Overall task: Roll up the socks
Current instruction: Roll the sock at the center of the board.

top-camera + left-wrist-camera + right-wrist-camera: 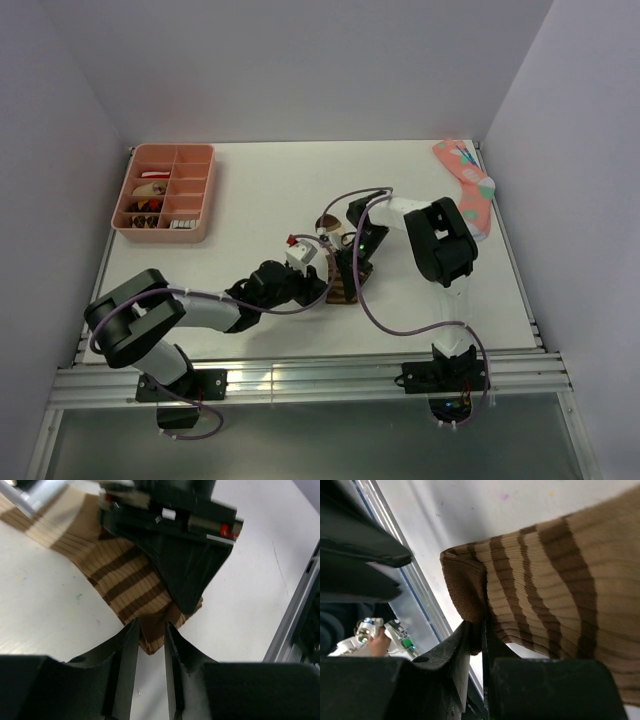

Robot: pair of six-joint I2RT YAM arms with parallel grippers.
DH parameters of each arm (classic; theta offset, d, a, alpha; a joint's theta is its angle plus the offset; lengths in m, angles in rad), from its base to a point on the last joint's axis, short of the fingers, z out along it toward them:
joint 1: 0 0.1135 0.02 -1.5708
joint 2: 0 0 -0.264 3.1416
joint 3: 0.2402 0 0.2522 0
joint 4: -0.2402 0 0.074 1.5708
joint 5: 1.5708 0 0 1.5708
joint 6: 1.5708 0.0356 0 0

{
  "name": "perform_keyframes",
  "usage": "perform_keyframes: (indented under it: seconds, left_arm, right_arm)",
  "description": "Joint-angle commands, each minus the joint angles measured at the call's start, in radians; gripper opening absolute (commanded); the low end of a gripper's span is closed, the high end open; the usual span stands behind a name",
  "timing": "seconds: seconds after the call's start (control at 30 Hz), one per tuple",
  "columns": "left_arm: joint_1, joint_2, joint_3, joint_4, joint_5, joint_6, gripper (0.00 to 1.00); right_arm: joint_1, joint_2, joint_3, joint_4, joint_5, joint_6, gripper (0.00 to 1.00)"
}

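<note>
The brown-and-tan striped sock (343, 291) lies bunched on the white table between my two arms. My left gripper (325, 283) comes in from the left, and in its wrist view its jaws (150, 630) are part open at the sock's (120, 575) dark brown corner. My right gripper (352, 268) reaches in from the far side. Its narrow jaws (476, 630) pinch the dark brown end of the sock (555, 575), which hangs lifted off the table. The black right gripper (185, 575) covers the sock's middle in the left wrist view.
A pink compartment tray (165, 190) with small items sits at the back left. A pink dotted sock (465, 185) lies at the back right corner. The striped sock's other end rests just beyond the grippers. The table's metal rail (300, 375) runs along the near edge.
</note>
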Motion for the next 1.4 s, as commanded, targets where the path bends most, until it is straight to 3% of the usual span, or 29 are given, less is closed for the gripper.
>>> perform_keyframes:
  seconds: [0.0, 0.17, 0.7, 1.37]
  left_arm:
    - [-0.009, 0.050, 0.044, 0.043, 0.083, 0.048, 0.33]
    - [-0.014, 0.115, 0.066, 0.063, 0.154, 0.042, 0.34]
    - [-0.019, 0.198, 0.100, 0.150, 0.168, 0.031, 0.38]
    - [-0.019, 0.149, 0.115, 0.137, 0.105, 0.069, 0.42]
  right_arm:
    - [-0.027, -0.004, 0.010, -0.011, 0.007, 0.040, 0.00]
    - [-0.046, -0.001, 0.004, 0.014, 0.023, 0.080, 0.00]
    - [-0.061, -0.008, -0.025, 0.035, 0.058, 0.131, 0.00]
    - [-0.066, -0.007, -0.027, 0.041, 0.067, 0.154, 0.00]
